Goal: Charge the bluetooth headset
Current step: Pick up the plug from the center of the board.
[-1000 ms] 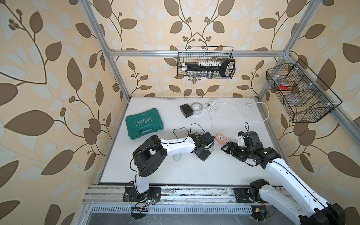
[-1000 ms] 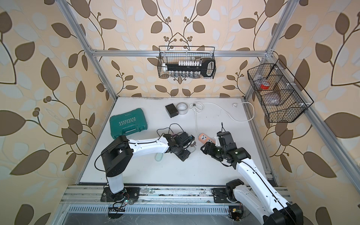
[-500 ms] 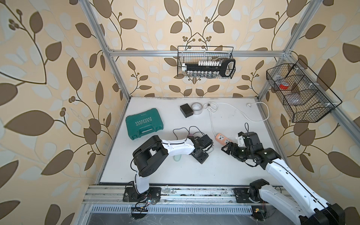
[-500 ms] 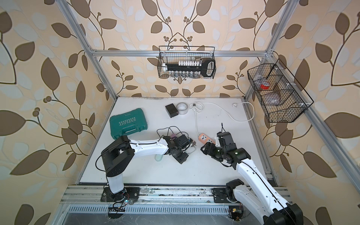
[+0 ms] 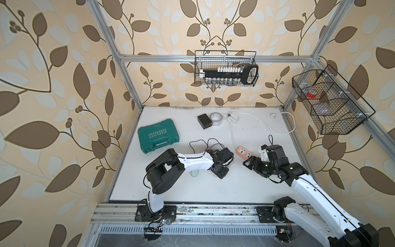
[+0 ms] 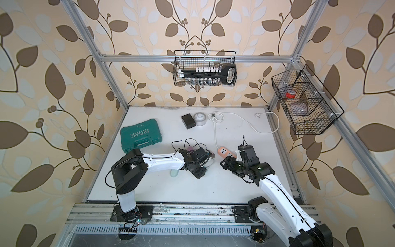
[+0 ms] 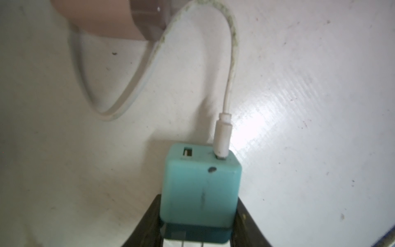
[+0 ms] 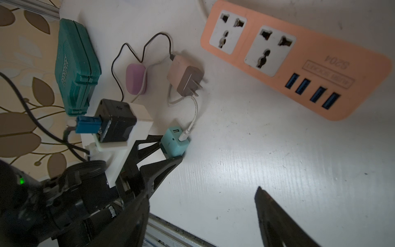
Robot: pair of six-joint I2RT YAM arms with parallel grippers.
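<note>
1. Near the middle of the worktop (image 8: 256, 162), the left fingers (image 7: 150, 224) are clamped on a teal cube (image 7: 201, 186).
2. A white cable (image 7: 232, 42) is plugged into the cube and bends off toward a purple case (image 8: 134, 78).
3. The purple case lies on the worktop, just beside a pink plug (image 8: 183, 74) and apart from the cube.
4. The right fingers (image 8: 273, 222) are spread apart over the worktop, near an orange strip (image 8: 299, 59).

Matt plastic charger (image 7: 201, 188), glossy scuffed tabletop (image 7: 299, 96)
</note>
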